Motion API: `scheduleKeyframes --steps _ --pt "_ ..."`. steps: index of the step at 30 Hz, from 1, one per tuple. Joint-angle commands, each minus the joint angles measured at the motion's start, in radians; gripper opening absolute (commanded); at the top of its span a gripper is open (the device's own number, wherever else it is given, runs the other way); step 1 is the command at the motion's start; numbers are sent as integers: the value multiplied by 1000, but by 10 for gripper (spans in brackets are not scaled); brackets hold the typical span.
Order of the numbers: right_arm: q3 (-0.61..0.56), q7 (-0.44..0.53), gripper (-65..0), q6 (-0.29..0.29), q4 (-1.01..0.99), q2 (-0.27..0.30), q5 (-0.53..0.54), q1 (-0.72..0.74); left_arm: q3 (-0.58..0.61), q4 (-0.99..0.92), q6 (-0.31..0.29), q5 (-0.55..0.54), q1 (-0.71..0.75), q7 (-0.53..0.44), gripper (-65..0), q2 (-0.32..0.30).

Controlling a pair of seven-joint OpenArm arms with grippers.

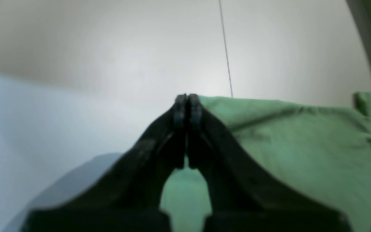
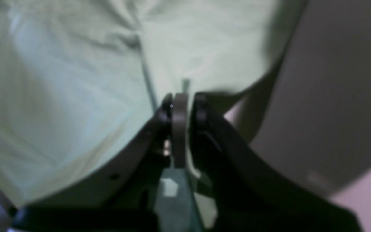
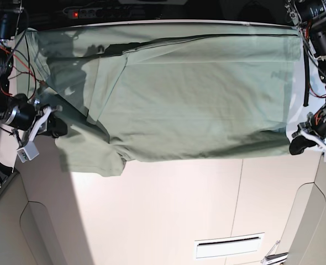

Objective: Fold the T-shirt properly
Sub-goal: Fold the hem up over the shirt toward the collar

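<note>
The pale sage-green T-shirt [image 3: 196, 94] lies spread flat across the far half of the table, with one sleeve folded in at the base view's left. My right gripper [image 3: 58, 128] is at the shirt's left edge. In the right wrist view it [image 2: 182, 100] is shut on a fold of the shirt [image 2: 76, 80], with a seam running between the fingers. My left gripper [image 3: 295, 148] is at the shirt's near right corner. In the left wrist view it [image 1: 187, 101] is shut, and the shirt's edge [image 1: 285, 138] starts at its fingertips, with green fabric showing in the gap below.
The beige table [image 3: 179, 210] stretches bare toward the near side, with a seam line and a white slot [image 3: 229, 247]. A power strip [image 3: 96, 11] lies beyond the far edge. A black cable [image 3: 305, 77] hangs by the shirt's right edge. Arm wiring sits at the far corners.
</note>
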Motion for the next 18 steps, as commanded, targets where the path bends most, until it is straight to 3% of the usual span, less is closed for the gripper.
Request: scheduleKeyframes --steps 1,8,18 --pt "7 0 -650 5 45 17 8 -10 -23 29 -21 -40 0 2 -650 -21" --pt "86 -45 -650 4 183 17 -54 -104 -156 102 -60 -229 117 136 -650 -21" --pt "196 -238 -650 4 188 17 58 -105 -230 156 -64 -244 241 200 -650 -21"
